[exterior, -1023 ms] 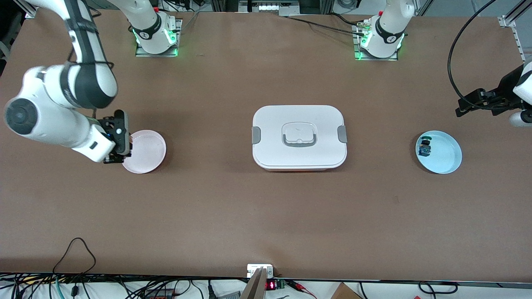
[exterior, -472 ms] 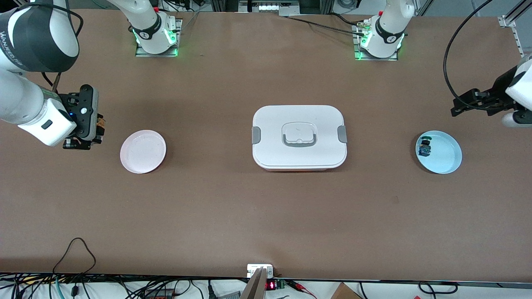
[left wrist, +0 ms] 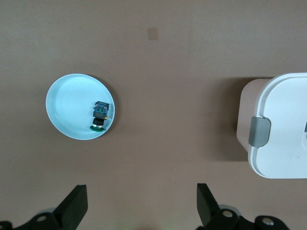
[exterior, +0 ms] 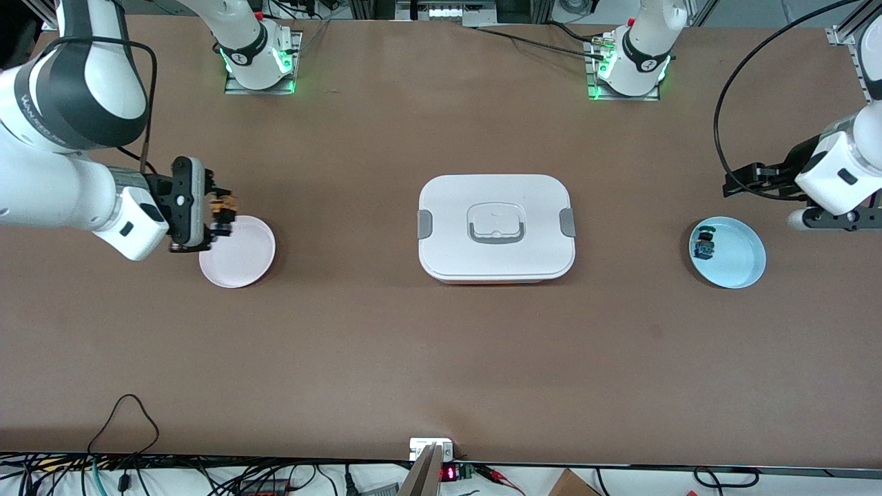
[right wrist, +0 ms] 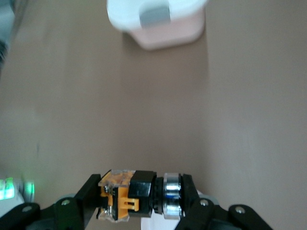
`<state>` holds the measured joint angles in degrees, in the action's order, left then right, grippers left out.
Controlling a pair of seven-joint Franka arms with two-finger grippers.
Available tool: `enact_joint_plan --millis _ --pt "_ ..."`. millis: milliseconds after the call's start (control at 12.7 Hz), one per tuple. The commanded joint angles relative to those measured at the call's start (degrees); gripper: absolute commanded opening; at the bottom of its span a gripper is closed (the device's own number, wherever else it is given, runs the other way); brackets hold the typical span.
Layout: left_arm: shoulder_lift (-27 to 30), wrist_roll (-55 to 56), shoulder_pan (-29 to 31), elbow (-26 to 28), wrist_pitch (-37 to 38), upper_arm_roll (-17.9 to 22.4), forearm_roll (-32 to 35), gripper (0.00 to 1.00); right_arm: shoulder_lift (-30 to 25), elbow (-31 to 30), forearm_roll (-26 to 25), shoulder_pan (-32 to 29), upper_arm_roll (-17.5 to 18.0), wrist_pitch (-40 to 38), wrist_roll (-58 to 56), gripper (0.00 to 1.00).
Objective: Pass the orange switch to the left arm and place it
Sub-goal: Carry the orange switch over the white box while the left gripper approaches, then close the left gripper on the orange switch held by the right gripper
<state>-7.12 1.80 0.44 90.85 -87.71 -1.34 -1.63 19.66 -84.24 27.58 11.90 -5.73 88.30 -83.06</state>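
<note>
Two white robot arms worked at opposite ends of a brown table (exterior: 386, 358), with the large white box (exterior: 496, 229) sitting closed at the centre of the frame. At the middle left of the front view, the right gripper (exterior: 222, 213) hovered over the rim of a pale pink plate (exterior: 238, 251), its fingers clamped on the orange switch (exterior: 222, 207). The right wrist view showed the switch (right wrist: 127, 194) pinched sideways between the black fingers (right wrist: 88, 194), its orange-marked body toward one finger and its metal collar toward the other, with a corner of the box (right wrist: 158, 19) at the top of that frame. At the middle right of the front view, the left gripper (exterior: 741, 180) hung above bare table just above a light blue plate (exterior: 741, 265), which held a small blue-bodied switch with a green cap (exterior: 704, 244). The left wrist view showed that gripper's two fingers (left wrist: 206, 203) spread wide and holding nothing, with the blue plate (left wrist: 67, 110) and one grey side clip (left wrist: 260, 132) of the box below them.
</note>
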Motion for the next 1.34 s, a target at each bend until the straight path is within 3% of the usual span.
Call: enact_joint_plan --millis 0,157,315,472,630,787,1259 --pt "0.0 -0.1 -1.6 -1.0 1.3 0.1 -0.9 1.00 1.9 -0.4 16.7 0.1 0.2 -1.1 -0.2 0.00" --pt "0.0 0.0 -1.6 -0.9 1.5 -0.4 -3.2 1.00 4.0 -1.2 30.8 1.8 0.2 0.3 -2.3 0.00" --pt "-0.1 -0.3 -0.4 -0.9 3.7 -0.3 -11.7 1.00 5.5 -1.1 40.5 4.6 0.3 5.0 -2.8 0.00" --pt "-1.9 -4.1 2.8 -0.8 6.0 -0.2 -21.4 1.00 7.5 -1.0 54.0 9.5 0.2 12.1 -2.7 0.00" --pt "-4.6 -8.8 5.1 -0.3 9.2 -0.1 -30.0 1.00 8.9 -0.8 62.2 14.4 0.2 19.2 -2.8 0.00" --pt "-5.9 -11.0 6.5 0.1 9.3 0.0 -35.6 1.00 9.2 -0.3 65.3 18.5 0.2 25.0 -2.8 0.00" --pt "-7.6 -13.7 7.1 5.8 8.5 0.1 -54.9 1.00 10.7 4.2 65.5 28.2 0.2 37.0 -4.2 0.00"
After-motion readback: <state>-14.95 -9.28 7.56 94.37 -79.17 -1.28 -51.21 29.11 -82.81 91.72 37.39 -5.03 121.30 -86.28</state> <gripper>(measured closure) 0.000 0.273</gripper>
